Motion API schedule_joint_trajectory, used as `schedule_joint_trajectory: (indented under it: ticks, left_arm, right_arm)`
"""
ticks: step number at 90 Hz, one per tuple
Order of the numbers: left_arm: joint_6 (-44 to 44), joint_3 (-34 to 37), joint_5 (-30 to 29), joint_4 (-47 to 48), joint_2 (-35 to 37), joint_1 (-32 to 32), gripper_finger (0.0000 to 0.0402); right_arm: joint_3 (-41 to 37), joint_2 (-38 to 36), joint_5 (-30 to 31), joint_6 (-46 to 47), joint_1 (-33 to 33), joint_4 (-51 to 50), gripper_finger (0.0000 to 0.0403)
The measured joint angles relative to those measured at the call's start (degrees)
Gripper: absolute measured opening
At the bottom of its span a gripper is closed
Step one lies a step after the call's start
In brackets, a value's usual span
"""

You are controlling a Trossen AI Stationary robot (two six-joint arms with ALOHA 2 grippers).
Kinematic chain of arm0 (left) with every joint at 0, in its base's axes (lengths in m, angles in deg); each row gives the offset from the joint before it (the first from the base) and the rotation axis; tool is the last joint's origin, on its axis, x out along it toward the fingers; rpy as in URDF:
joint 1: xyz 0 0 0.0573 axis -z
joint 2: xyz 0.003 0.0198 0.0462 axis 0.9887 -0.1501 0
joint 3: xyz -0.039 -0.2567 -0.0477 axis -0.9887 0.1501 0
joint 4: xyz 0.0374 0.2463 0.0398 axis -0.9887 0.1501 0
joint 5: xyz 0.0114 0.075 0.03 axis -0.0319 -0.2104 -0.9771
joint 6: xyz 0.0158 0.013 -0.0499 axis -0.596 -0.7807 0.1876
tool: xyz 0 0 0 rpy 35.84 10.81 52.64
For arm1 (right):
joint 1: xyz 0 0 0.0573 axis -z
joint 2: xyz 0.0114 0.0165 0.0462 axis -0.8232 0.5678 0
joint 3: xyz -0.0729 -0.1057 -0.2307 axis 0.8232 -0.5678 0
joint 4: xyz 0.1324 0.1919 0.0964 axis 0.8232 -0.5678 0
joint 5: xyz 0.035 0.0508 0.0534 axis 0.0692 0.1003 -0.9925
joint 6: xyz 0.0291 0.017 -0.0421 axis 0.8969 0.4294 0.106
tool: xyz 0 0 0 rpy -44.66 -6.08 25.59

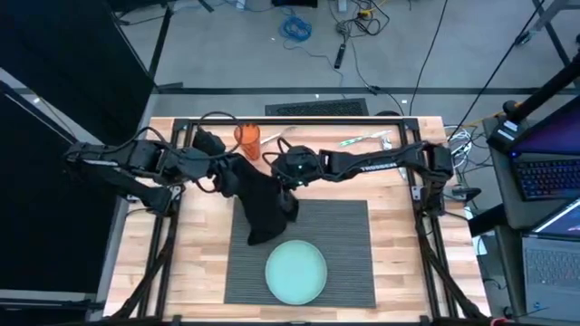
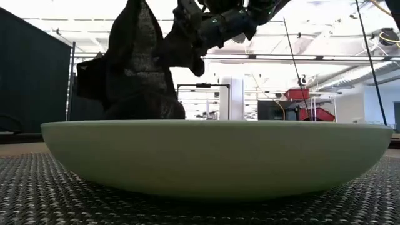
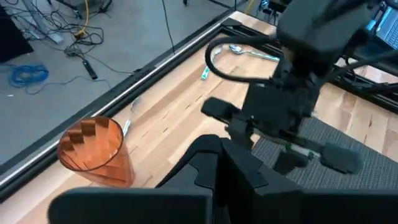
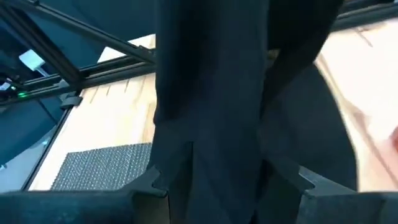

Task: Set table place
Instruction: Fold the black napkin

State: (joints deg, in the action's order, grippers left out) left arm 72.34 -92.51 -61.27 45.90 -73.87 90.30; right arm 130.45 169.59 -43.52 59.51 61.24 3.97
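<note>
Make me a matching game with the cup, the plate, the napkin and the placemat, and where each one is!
Things:
1. orange cup
2. pale teal plate
3. black napkin
4. grey placemat

Places:
A. lying flat on the wooden table
B. standing at the table's far edge
C. held up in the air by the left arm
D. sitting on the placemat

Pairs: 1-B, 2-D, 3-C, 4-A

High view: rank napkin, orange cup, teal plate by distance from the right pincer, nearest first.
From the right pincer:
1. Black napkin, draped right at it.
2. Orange cup, beyond it near the table's far edge.
3. Teal plate, on the placemat's near half.
</note>
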Motion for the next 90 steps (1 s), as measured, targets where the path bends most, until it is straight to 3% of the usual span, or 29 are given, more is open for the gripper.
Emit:
schedule_joint_trajectory:
  ticks: [69,77,90]
  left_arm:
    - [-1.01,0.02,-4.7,3.04,5.05,0.03,0.0]
    - [-1.05,0.02,-4.69,3.01,5.03,0.02,0.0]
    - [-1.09,0.02,-4.7,3.19,5.03,0.02,0.0]
  right_arm:
    - [0.0,4.91,-1.46,4.17,-4.61,0.88,0.0132]
    - [0.0,4.9,-1.49,3.99,-4.9,0.95,0.0106]
    - [0.0,4.9,-1.46,3.54,-4.84,0.28,0.0013]
